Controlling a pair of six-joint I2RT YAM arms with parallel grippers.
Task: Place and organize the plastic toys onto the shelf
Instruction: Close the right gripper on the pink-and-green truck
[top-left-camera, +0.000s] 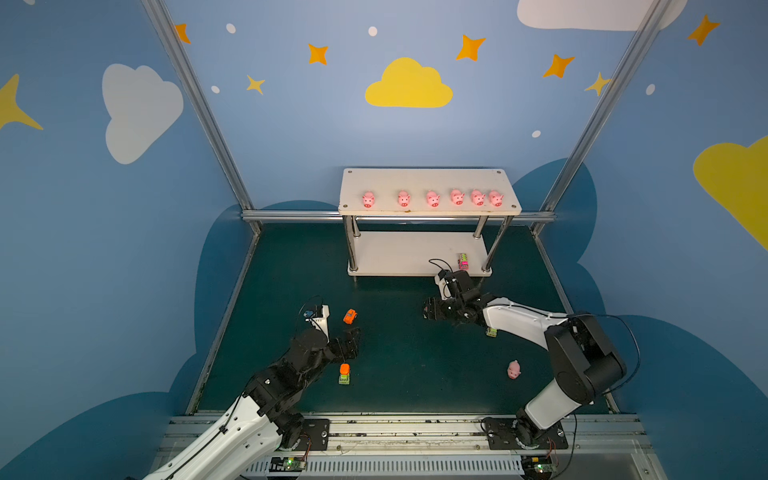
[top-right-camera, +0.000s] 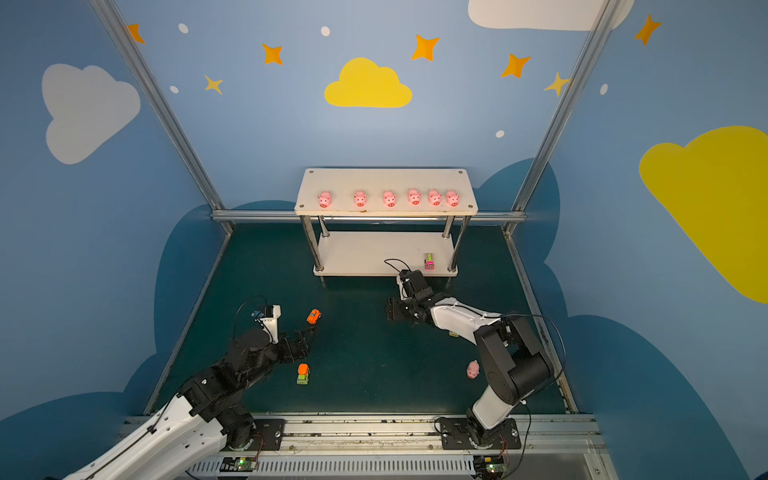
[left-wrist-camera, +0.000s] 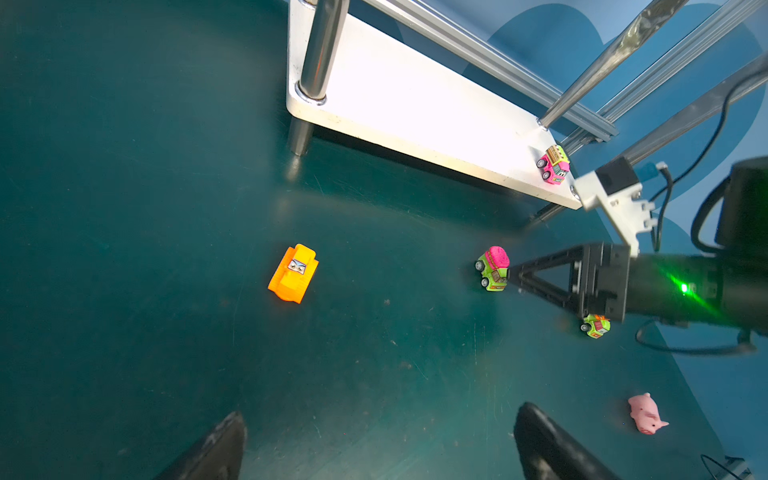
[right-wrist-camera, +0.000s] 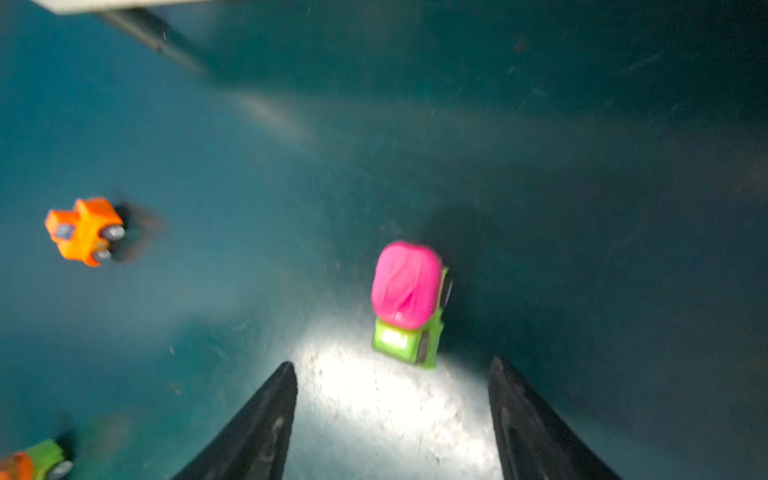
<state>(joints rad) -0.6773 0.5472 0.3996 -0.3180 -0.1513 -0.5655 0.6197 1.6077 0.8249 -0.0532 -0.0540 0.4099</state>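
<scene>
While resting on the green mat (left-wrist-camera: 124, 208) before the shelf (top-left-camera: 415, 253), the lime-green truck (right-wrist-camera: 409, 303) with a magenta drum is sitting just ahead of the right gripper (right-wrist-camera: 392, 363), whose jaws are standing apart, holding nothing; the left gripper (left-wrist-camera: 380, 415) is hovering spread wide, empty.

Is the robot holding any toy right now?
Nothing is held. The right gripper is open, with the green-and-pink truck just ahead of its tips, not between them. The left gripper is open and empty.

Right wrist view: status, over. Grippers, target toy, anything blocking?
Right gripper open, empty. Lime-green plastic toy truck with magenta drum upright on dark teal mat, just ahead of its fingertips. Left gripper open, empty. Nothing between.
</scene>
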